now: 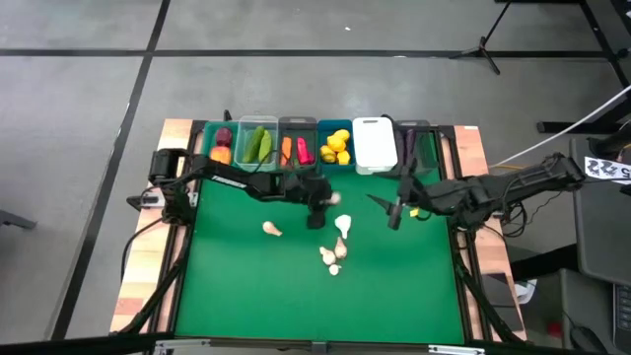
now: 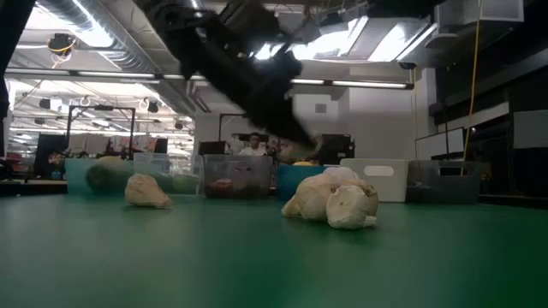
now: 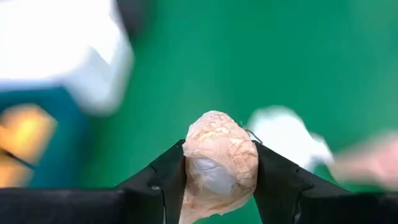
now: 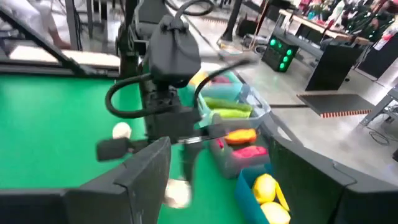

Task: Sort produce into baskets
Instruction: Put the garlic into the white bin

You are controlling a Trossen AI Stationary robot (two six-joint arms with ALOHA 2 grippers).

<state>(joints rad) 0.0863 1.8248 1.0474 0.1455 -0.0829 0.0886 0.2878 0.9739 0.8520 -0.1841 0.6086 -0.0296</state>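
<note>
My left gripper (image 1: 328,202) hovers over the middle of the green mat (image 1: 256,286), shut on a whitish garlic bulb (image 3: 219,155). More garlic lies loose on the mat: one bulb (image 1: 271,229) to the left, one (image 1: 343,225) just below the gripper, and a small cluster (image 1: 332,258) nearer the front. The baskets (image 1: 315,145) stand in a row at the far edge. They hold beets, cucumbers (image 1: 258,145), carrot and pepper (image 1: 296,151), lemons (image 1: 337,145) and an eggplant. My right gripper (image 1: 392,211) hangs open above the mat's right part, holding nothing. My left gripper pinches the garlic bulb by its two opposite sides (image 3: 191,163) between its two fingers (image 3: 163,180). The fingers come slanting down from the table's left. The bulb is lifted clear of the mat, its rounded end sticking out past the fingertips.
The white basket (image 1: 375,144) and the dark green one (image 1: 419,148) stand at the right end of the row, just beyond my right arm. Wooden table edges frame the mat on both sides. In the low view, garlic bulbs (image 2: 330,201) lie in the foreground.
</note>
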